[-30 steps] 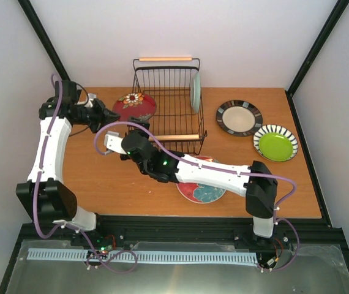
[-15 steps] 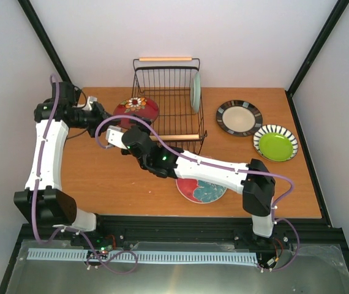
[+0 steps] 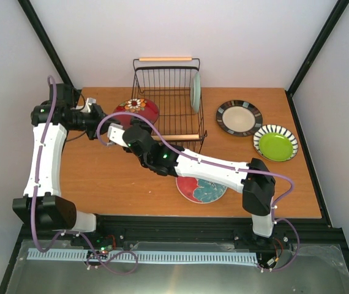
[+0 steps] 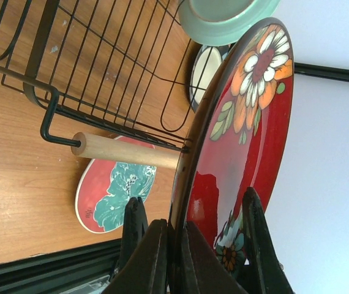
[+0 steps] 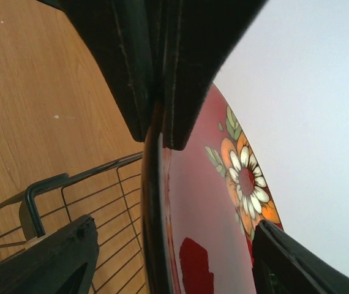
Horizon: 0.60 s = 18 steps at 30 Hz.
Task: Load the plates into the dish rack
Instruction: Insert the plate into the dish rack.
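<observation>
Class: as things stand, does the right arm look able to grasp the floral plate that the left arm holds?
Probably yes: the right tool straddles the rim of the floral plate with open jaws, beside the left tool, with nothing between.

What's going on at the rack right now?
The left tool is clamped on the rim of the dark red floral plate, holding it tilted beside the dish rack. The right tool stands open astride that plate, not closed on it, which looks like a handover. The mint plate stands in the rack. The red-and-teal plate, black-rimmed plate and lime plate lie on the table.
</observation>
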Tool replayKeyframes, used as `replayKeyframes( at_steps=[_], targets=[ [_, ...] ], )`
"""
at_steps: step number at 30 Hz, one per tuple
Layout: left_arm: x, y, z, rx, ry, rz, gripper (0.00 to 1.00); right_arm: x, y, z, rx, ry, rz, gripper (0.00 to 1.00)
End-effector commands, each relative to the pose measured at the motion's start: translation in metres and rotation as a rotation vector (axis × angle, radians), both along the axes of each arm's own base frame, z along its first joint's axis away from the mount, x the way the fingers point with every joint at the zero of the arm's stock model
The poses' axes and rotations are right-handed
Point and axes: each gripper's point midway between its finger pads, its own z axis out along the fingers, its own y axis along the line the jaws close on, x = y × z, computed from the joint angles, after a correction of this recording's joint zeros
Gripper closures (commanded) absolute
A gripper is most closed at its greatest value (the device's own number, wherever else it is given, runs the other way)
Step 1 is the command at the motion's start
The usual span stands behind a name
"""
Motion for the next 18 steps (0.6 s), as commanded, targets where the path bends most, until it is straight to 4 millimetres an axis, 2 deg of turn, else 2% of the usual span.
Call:
replayKeyframes(
  at_steps=[1, 5, 9, 13, 17, 18],
  targets=[
    [-0.016, -0.014, 0.032, -0.078, -0.06, -0.061, 0.99, 0.011, -0.001, -0.004, 0.008, 0.011, -0.018, 0.33],
    [-0.019, -0.015, 0.033, -0.082, -0.057, -0.06, 0.99, 0.014, -0.002, -0.008, 0.003, 0.017, -0.026, 0.45],
    [-0.019, -0.016, 0.035, -0.09, -0.063, -0.058, 0.99, 0.014, -0.001, -0.011, 0.001, 0.029, -0.025, 0.65],
    [-0.017, -0.016, 0.037, -0.097, -0.068, -0.056, 1.0, 0.015, -0.001, -0.015, -0.004, 0.043, -0.026, 0.75],
    [-0.014, -0.016, 0.038, -0.098, -0.072, -0.054, 0.99, 0.015, -0.001, -0.019, -0.01, 0.056, -0.027, 0.96],
    [-0.013, -0.016, 0.038, -0.1, -0.074, -0.053, 0.99, 0.016, -0.002, -0.02, -0.01, 0.06, -0.029, 0.97]
  ],
)
